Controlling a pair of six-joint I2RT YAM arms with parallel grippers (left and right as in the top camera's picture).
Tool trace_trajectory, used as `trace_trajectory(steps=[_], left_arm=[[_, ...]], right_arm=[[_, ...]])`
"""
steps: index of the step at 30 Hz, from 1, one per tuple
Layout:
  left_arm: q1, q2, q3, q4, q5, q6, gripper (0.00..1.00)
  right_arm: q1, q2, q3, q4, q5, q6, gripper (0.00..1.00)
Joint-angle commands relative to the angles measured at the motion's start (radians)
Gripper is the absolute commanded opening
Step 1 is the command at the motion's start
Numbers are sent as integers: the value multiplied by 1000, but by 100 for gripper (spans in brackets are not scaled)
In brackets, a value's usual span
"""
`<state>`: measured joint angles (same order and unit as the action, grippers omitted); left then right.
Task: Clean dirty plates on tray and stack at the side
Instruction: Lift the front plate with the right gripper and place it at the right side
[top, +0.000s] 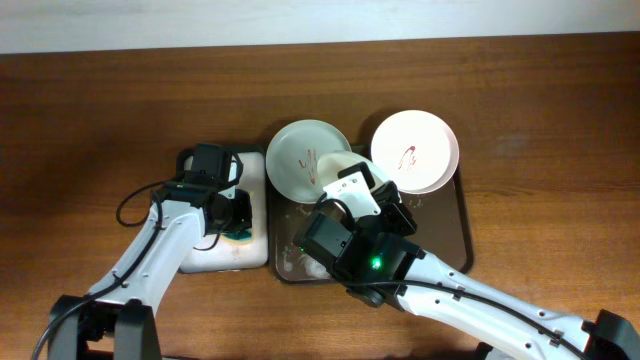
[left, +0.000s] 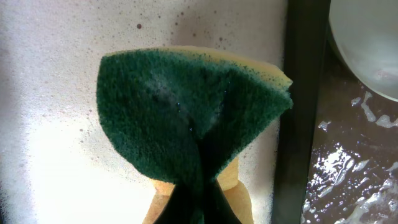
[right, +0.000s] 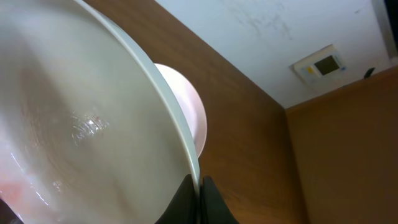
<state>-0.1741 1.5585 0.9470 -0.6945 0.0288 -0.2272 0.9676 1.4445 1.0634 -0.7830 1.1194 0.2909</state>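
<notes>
Over the tray (top: 462, 232), right fingers (right: 215, 209) tight on plate (right: 74, 124) rim; left fingers (left: 196, 200) tight on sponge (left: 186, 112).

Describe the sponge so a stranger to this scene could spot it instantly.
On the wooden table, look left of the dark brown tray to the smaller white foamy tray. Above its right part, the left gripper pinches the sponge: the only dark green thing, with a yellow backing, unlike the pale plates nearby.
</notes>
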Motion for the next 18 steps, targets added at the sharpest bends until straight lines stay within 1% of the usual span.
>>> trace_trajectory(steps=[1, 4, 6, 9, 11, 12, 14, 15, 18], left_arm=[[5, -21, -6, 2, 1, 13, 0], [5, -21, -6, -2, 1, 13, 0], [5, -21, -6, -2, 2, 13, 0], [5, -21, -6, -6, 2, 13, 0], [5, -21, -6, -6, 2, 13, 0], [5, -21, -6, -6, 2, 13, 0], [5, -21, -6, -5, 2, 13, 0], [5, -21, -6, -5, 1, 13, 0], [5, -21, -6, -5, 2, 13, 0]], right_arm=[[-8, -21, 16, 4, 43, 78, 4], [-81, -21, 16, 2, -121, 130, 4], [-187, -21, 16, -6, -264, 195, 4], [-392, -21, 16, -7, -483, 202, 4], [-589, -21, 16, -8, -658, 213, 4], [-716, -21, 16, -9, -773, 212, 4], [-919, -19, 16, -10, -920, 212, 4], [-1027, -16, 16, -11, -976, 212, 4], [-1258, 4, 12, -14, -1038, 212, 4]])
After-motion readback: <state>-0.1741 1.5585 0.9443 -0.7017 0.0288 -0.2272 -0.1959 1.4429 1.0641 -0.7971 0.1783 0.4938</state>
